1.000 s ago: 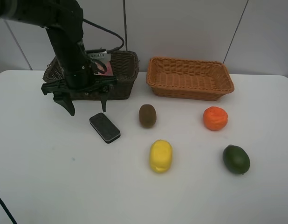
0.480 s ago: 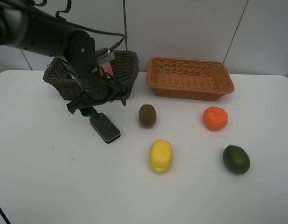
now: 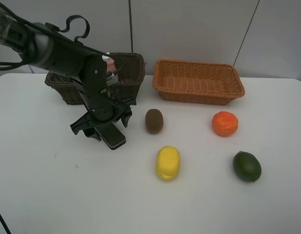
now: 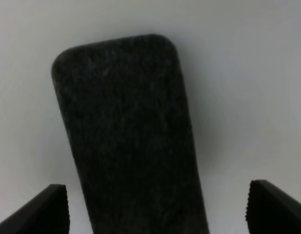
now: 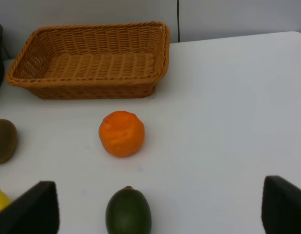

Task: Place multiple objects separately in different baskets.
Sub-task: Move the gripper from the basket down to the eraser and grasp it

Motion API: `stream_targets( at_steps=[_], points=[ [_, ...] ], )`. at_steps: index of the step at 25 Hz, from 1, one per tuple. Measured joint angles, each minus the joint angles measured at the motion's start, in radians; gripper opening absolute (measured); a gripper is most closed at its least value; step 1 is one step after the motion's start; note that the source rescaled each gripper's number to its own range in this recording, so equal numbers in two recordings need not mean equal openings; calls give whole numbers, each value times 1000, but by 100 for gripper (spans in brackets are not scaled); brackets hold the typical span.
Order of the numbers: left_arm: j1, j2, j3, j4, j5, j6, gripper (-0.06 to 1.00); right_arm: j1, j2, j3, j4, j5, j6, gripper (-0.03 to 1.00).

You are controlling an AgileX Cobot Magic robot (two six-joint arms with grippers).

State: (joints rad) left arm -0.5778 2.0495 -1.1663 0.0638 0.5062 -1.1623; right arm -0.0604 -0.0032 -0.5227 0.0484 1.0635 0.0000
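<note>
Left gripper [image 3: 104,127], spread wide, covers only the far end of the black eraser block [image 3: 116,140].

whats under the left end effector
The black eraser block lies flat on the white table, between the fingers of the open left end effector. In the high view the arm covers only its far end.

The left end effector [image 3: 103,126] is black, and so is the eraser block [image 4: 126,136] lying under it, its face faintly speckled grey. Near that end effector the kiwi [image 3: 154,120] is dull brown and the lemon [image 3: 168,162] plain yellow. Farther from it, the orange [image 3: 224,123] is bright orange and the lime [image 3: 247,166] dark glossy green. The deeper basket [image 3: 128,73] is a dark brown weave, the shallower basket [image 3: 198,82] a light orange-tan weave. The surface [image 3: 67,195] is white.
</note>
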Motion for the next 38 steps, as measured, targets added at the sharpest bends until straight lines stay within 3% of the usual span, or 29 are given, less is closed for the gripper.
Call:
stream_targets(
  at_steps=[16, 18, 21, 33, 38],
  points=[
    [5, 57, -10, -51, -22, 31, 94, 0, 0, 0, 0, 0, 0, 96],
    [5, 58, -10, -52, -13, 44, 86, 0, 0, 0, 0, 0, 0, 96],
    [7, 60, -10, -56, 7, 48, 58, 0, 0, 0, 0, 0, 0, 96],
    [7, 50, -14, -64, 27, 48, 58, 0, 0, 0, 0, 0, 0, 96],
    [7, -61, 2, -37, 62, 54, 58, 0, 0, 0, 0, 0, 0, 96]
  ],
)
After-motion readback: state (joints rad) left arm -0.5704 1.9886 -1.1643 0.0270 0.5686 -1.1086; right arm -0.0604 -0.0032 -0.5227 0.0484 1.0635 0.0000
